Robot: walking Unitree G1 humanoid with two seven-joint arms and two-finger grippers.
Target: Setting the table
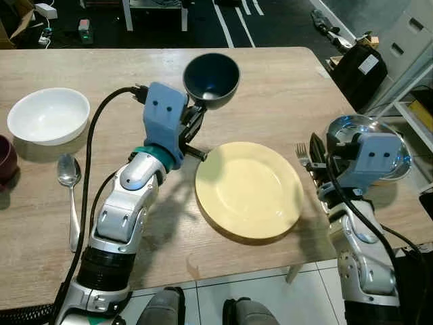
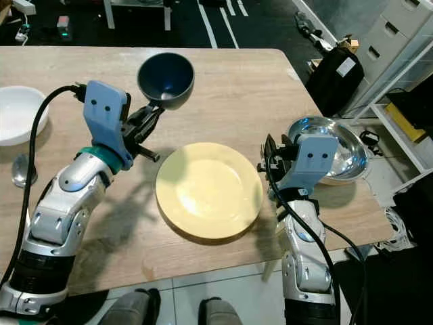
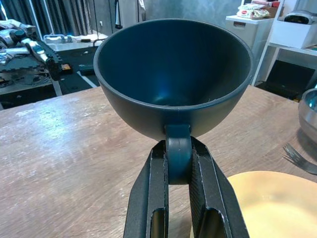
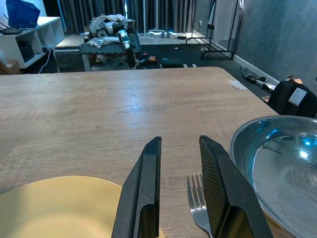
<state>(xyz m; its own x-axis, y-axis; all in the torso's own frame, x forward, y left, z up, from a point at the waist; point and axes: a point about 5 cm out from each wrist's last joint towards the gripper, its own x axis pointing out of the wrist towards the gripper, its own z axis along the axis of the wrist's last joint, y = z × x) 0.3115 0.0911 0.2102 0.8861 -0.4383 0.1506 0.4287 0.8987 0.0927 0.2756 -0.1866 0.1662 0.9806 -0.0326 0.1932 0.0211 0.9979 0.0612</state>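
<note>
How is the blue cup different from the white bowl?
The blue cup is dark and has a handle; the white bowl is pale with none. The cup is gripped by the left gripper; the bowl sits free on the table. Both are round, upright and look empty.

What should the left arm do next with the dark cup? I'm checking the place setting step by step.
Probably lower it straight down onto bare wood. The left gripper is shut on the handle of the dark cup, which hangs upright above the table, just beyond the yellow plate. Setting it there keeps it clear of the plate's rim and of the fork.
</note>
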